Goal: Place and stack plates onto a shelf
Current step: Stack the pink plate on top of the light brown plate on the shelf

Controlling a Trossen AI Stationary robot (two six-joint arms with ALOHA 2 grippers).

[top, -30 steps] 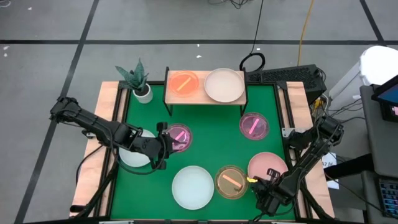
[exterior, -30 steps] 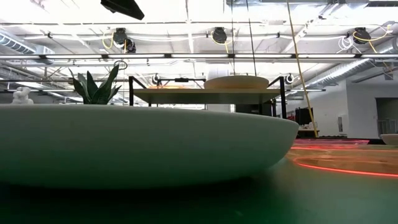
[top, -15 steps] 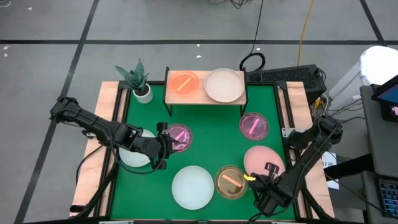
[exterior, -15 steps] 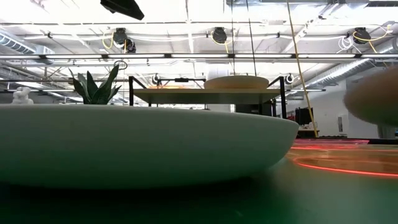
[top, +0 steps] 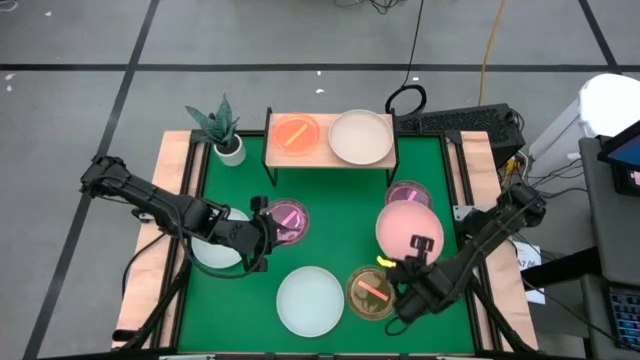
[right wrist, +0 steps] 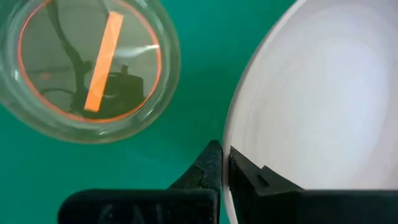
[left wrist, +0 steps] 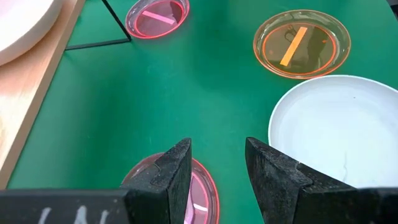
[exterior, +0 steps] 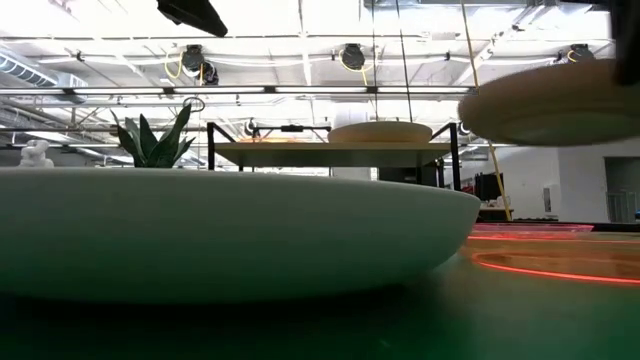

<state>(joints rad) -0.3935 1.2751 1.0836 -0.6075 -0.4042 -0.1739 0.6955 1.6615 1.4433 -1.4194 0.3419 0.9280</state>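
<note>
While left jaws gape, right jaws grip the salmon plate (top: 408,228) above the green mat (top: 345,210).

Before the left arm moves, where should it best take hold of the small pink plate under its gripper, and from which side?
Probably at the rim. The small pink plate lies flat on the green mat, so only its thin raised edge offers a hold. The left gripper, open, already faces the side nearest it; that side looks free, while the pale blue plate lies under the arm.
</note>
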